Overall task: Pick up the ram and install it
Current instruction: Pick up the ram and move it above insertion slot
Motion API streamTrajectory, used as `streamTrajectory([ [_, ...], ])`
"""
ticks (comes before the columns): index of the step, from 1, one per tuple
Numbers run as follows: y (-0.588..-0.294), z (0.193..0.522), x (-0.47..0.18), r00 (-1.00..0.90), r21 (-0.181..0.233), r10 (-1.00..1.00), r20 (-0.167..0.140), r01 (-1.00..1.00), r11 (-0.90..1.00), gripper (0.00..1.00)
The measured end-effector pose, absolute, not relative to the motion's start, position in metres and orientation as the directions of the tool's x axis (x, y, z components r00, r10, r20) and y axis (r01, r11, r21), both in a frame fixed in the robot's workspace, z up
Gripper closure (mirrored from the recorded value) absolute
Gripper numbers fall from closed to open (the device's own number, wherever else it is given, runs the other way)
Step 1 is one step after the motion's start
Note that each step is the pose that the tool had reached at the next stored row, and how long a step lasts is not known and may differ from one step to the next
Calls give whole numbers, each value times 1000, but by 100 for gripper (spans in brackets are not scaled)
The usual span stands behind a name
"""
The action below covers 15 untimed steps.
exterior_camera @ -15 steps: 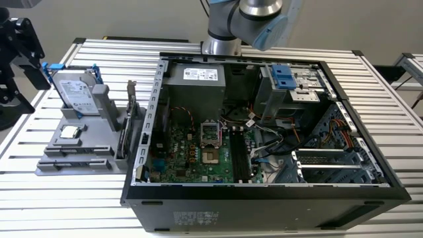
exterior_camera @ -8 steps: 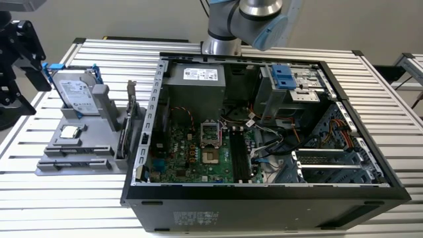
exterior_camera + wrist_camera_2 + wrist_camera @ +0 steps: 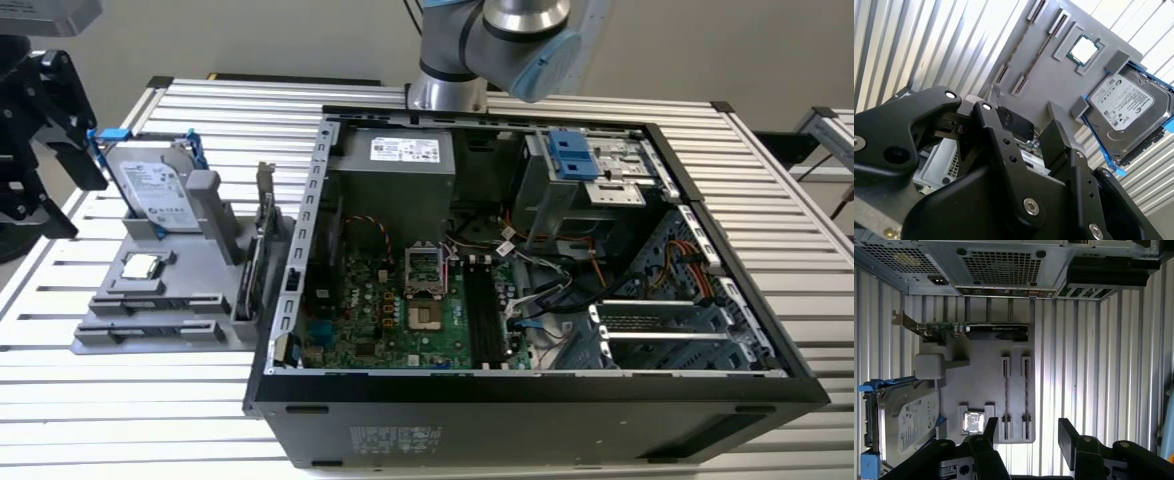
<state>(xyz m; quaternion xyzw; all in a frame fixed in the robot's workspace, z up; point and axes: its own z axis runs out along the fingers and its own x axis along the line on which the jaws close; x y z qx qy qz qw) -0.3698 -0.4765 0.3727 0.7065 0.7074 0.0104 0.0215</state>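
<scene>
Hovering spread wide, gripper (image 3: 1027, 422) clears ram (image 3: 1026, 390).

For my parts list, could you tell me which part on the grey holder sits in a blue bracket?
The hard drive; the chip lies bare, the card has a metal one.

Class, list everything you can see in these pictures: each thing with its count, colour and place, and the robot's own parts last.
ram: 2, dark, on edge side by side in the tray's slots
tray: 1, grey, on the table, at the exterior view's left of the case
processor: 1, silver, in a tray pocket
hard drive: 1, silver in a blue bracket, propped in the tray
card: 1, dark with a metal bracket, upright at the tray's edge nearest the case
case: 1, black, open, mid-table
table: 1, ribbed silver, under everything
arm: 1, grey and blue, behind the case
tool: 1, black, open, above the tray
</scene>
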Motion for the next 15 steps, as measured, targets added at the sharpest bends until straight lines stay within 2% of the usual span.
streamTrajectory([
  [15,-476,362,-369,-1,43,1000,-24,999,2,0],
])
